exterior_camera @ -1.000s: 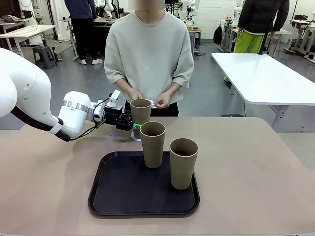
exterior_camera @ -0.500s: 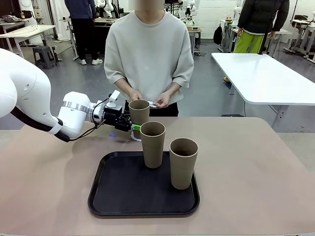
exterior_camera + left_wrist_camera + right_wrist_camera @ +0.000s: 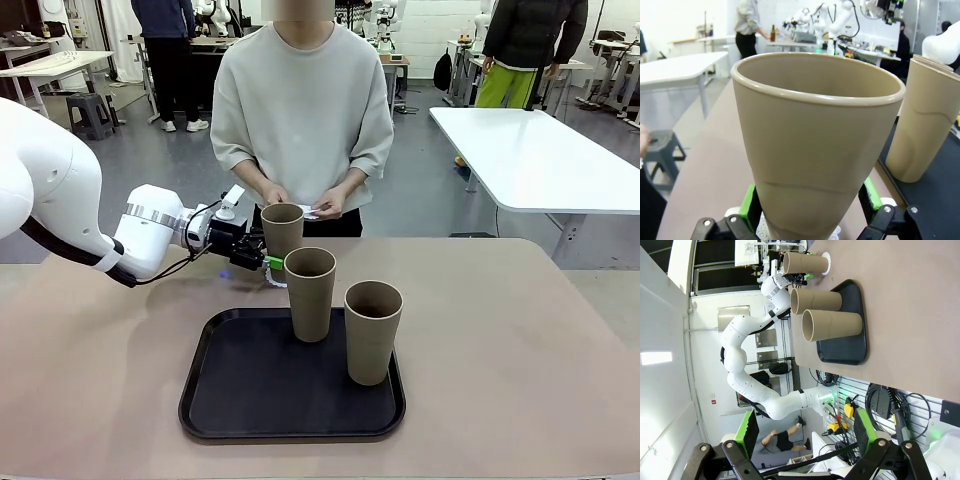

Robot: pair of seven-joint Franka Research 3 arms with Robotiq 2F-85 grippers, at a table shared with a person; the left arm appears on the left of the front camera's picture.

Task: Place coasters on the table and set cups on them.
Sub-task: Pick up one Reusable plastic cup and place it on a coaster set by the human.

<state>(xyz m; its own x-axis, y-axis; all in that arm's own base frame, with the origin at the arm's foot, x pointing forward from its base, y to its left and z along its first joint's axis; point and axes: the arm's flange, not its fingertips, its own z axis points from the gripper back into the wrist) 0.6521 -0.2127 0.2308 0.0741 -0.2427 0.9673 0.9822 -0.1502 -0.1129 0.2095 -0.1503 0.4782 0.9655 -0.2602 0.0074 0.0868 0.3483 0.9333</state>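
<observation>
The cup hides most of the coaster beneath it, its base cut off.

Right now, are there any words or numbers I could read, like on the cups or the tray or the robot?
There are no words or numbers here that can be read.
Cups: plain brown, no print.
Black tray: plain, no label.
White robot arm: no marking I can read.
Small red mark on the wall: too small to read.
</observation>
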